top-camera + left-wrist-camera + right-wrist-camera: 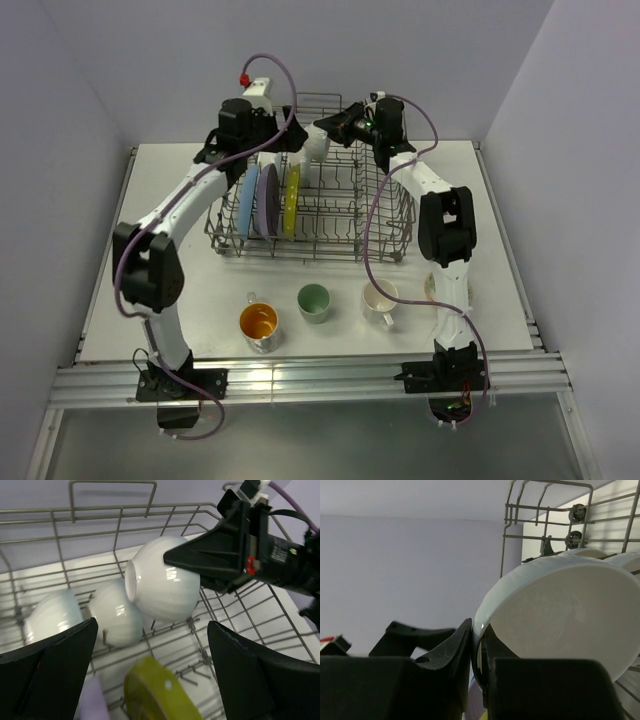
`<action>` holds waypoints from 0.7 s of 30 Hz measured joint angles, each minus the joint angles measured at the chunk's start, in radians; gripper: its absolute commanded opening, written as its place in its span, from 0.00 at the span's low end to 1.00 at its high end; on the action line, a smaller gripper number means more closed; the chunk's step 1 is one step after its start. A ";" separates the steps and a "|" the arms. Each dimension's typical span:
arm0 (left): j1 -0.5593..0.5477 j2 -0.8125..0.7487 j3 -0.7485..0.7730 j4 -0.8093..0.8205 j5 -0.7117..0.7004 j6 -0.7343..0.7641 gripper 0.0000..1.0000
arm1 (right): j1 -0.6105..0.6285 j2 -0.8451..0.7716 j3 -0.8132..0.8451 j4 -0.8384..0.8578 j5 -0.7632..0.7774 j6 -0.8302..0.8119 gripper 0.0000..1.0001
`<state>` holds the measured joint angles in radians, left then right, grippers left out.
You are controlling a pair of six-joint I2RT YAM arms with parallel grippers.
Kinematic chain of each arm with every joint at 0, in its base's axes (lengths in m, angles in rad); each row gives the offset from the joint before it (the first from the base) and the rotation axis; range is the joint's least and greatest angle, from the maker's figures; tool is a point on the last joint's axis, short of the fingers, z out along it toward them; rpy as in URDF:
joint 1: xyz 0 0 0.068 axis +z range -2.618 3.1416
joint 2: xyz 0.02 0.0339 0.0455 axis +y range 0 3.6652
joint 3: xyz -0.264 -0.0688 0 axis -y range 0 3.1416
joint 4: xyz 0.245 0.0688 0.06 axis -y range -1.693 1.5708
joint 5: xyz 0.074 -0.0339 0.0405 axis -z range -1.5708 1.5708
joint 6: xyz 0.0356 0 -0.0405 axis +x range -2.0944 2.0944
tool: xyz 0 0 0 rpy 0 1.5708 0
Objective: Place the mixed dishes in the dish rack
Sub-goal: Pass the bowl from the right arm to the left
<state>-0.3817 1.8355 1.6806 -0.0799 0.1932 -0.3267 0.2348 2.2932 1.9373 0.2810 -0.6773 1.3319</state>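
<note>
My right gripper (479, 630) is shut on the rim of a white bowl (565, 615), one finger inside and one outside. It holds the bowl tilted on its side over the back of the dish rack (380, 215). In the left wrist view this bowl (162, 582) hangs just above two more white bowls (112, 612) that lie among the tines. My left gripper (152, 630) hovers open over the rack, holding nothing, close above the yellow-green plate (155, 695) and lavender plate (92, 700). A blue plate (246, 210) stands beside them.
On the table in front of the rack stand an orange-inside cup (258, 322), a pale green cup (313, 302) and a white mug (380, 302). A pale dish (430, 287) is partly hidden behind the right arm. Both grippers crowd together over the middle of the rack's back.
</note>
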 measured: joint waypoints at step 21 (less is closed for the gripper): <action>-0.077 0.272 0.216 0.076 0.029 -0.005 0.99 | -0.009 -0.002 0.000 -0.050 -0.005 0.014 0.00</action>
<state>-0.4591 2.1071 1.8969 -0.0036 0.2226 -0.3321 0.2260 2.2910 1.9373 0.2314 -0.6823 1.3457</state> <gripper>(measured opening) 0.992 0.157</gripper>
